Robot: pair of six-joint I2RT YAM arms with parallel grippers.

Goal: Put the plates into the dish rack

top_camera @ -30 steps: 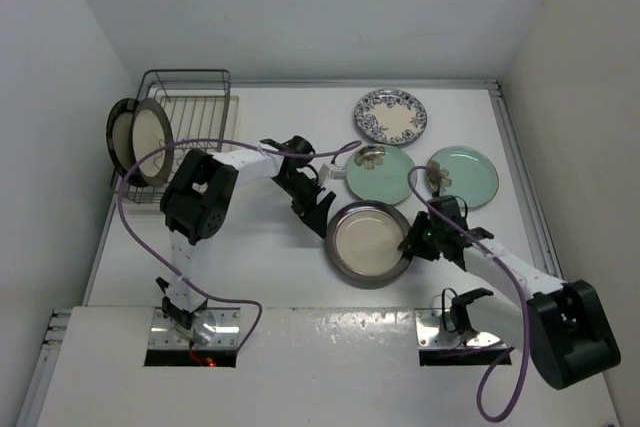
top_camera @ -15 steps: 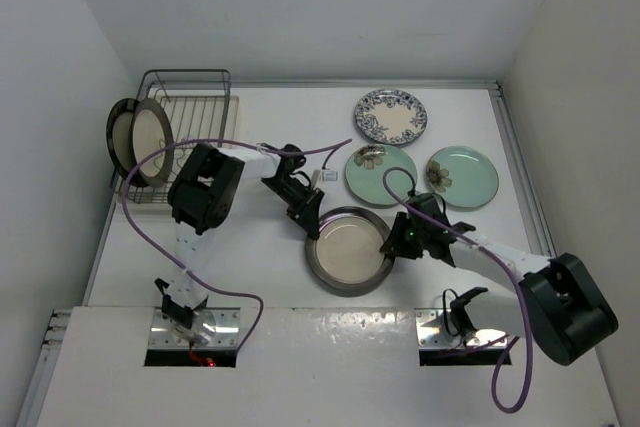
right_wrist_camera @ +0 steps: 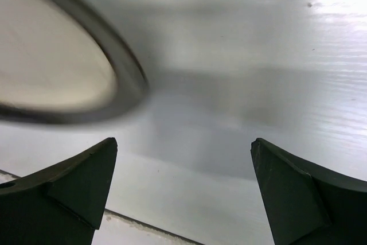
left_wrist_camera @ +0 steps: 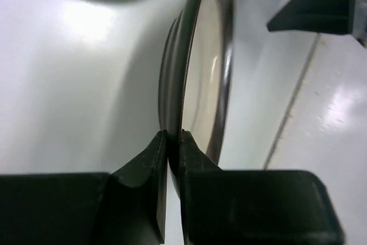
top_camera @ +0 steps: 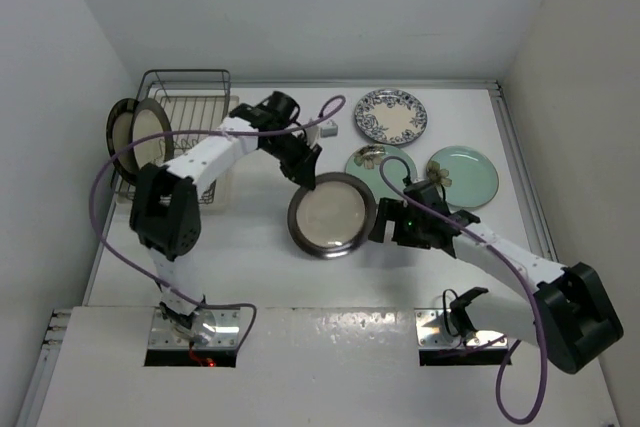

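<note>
Left claw [left_wrist_camera: 174,137] tight on plate [top_camera: 328,215] rim, arm outstretched; right claw [right_wrist_camera: 183,144] wide apart.

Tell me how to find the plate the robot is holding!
Find the middle of the white table, beside the mint-green flower plates. There the left gripper pinches the edge of a round cream plate with a dark grey rim. Only this plate is gripped; the rest lie flat or stand at the dark grey wire rack.

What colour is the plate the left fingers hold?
Plate: cream centre, dark grey rim; shows best in top external view.
</note>
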